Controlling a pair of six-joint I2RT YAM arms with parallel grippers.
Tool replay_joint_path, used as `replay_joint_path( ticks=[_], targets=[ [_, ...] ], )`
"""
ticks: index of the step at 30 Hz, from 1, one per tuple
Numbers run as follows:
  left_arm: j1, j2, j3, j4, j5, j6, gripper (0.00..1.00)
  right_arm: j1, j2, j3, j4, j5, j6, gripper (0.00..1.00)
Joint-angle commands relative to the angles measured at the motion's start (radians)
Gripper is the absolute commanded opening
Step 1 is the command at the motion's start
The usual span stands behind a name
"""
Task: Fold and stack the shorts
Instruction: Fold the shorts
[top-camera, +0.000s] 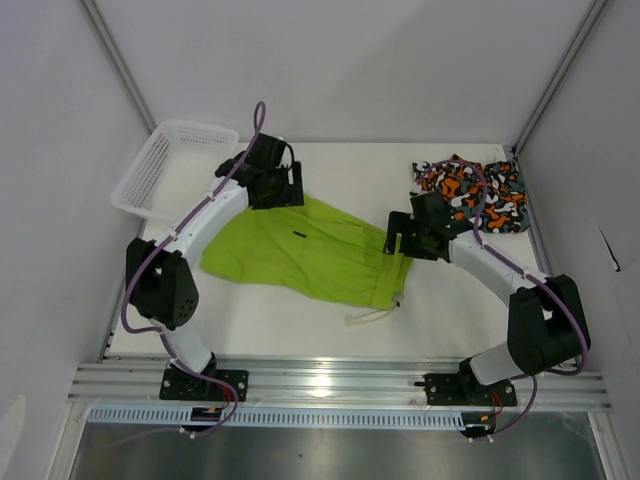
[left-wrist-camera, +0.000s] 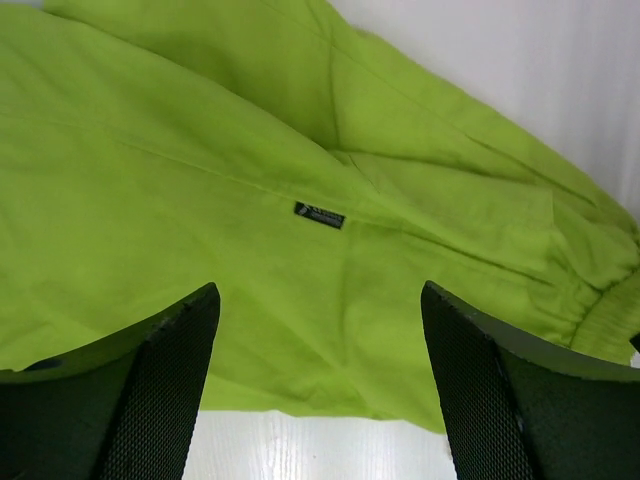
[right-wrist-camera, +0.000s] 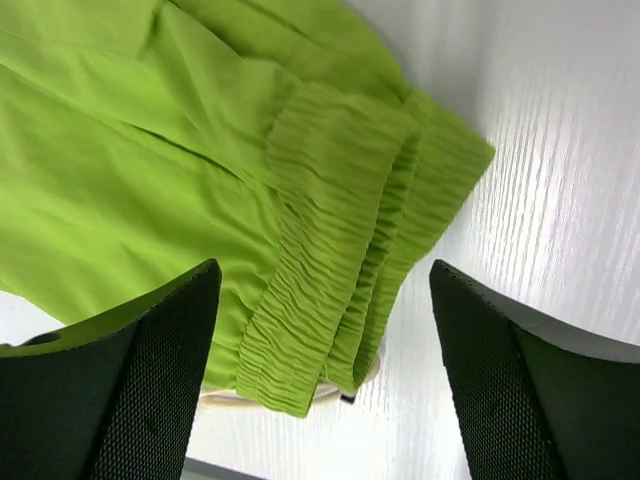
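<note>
Lime green shorts (top-camera: 300, 255), plain woven cloth, laid flat and doubled over at the middle of the white worktop (top-camera: 260, 320), leg end toward the left edge, waist end toward the right. Gathered elastic waistband (right-wrist-camera: 330, 230), finely ribbed, layers stacked one on another. White drawstring (top-camera: 370, 318) trailing from the waist end toward the near edge. Small black label (left-wrist-camera: 319, 215) sewn at a seam; pale print on it, too small to read.

Camo shorts (top-camera: 475, 195), blotched orange, black, grey and white, folded into a rectangle at the far right corner, well apart from the green pair.

Left gripper (left-wrist-camera: 318, 300) above the far edge of the green pair, fingers (left-wrist-camera: 170, 380) spread wide, holding nothing. Right gripper (right-wrist-camera: 325, 270) above the waistband, likewise spread wide and holding nothing. Finger pads black, mesh-textured.

White plastic mesh basket (top-camera: 165, 165) at the far left corner. Worktop surface with a faint wood grain.
</note>
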Motion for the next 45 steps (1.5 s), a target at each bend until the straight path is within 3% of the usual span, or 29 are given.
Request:
replay_joint_path(
  ticks=[1,6,13,18,22,23,27,35,45],
  targets=[
    [0.093,0.036,0.089,-0.039,0.015,-0.001,0.83,-0.033,-0.019,0.030,0.086,-0.081,-0.081,0.86],
    [0.219,0.052,0.130,-0.049,0.075,-0.018,0.83,-0.073,0.049,0.075,0.146,-0.086,-0.182,0.88],
    [0.386,0.066,0.107,-0.010,0.158,-0.049,0.83,-0.142,0.177,0.104,0.235,-0.286,-0.189,0.82],
    [0.417,0.087,0.072,0.013,0.171,-0.053,0.83,-0.148,0.210,0.092,0.259,-0.346,-0.175,0.64],
    [0.425,0.099,0.053,0.043,0.185,-0.055,0.83,-0.157,0.188,0.067,0.253,-0.345,-0.170,0.32],
    [0.425,0.104,0.047,0.046,0.190,-0.055,0.83,-0.160,0.179,0.057,0.258,-0.343,-0.160,0.16],
    [0.425,0.144,0.047,0.060,0.201,-0.052,0.82,-0.191,0.119,-0.006,0.293,-0.359,-0.124,0.00],
    [0.423,0.239,0.053,0.092,0.213,-0.052,0.79,-0.203,-0.037,-0.114,0.338,-0.351,-0.101,0.00],
    [0.425,0.331,0.109,0.114,0.221,-0.053,0.78,-0.206,-0.203,-0.206,0.275,-0.307,-0.100,0.00]
  ],
)
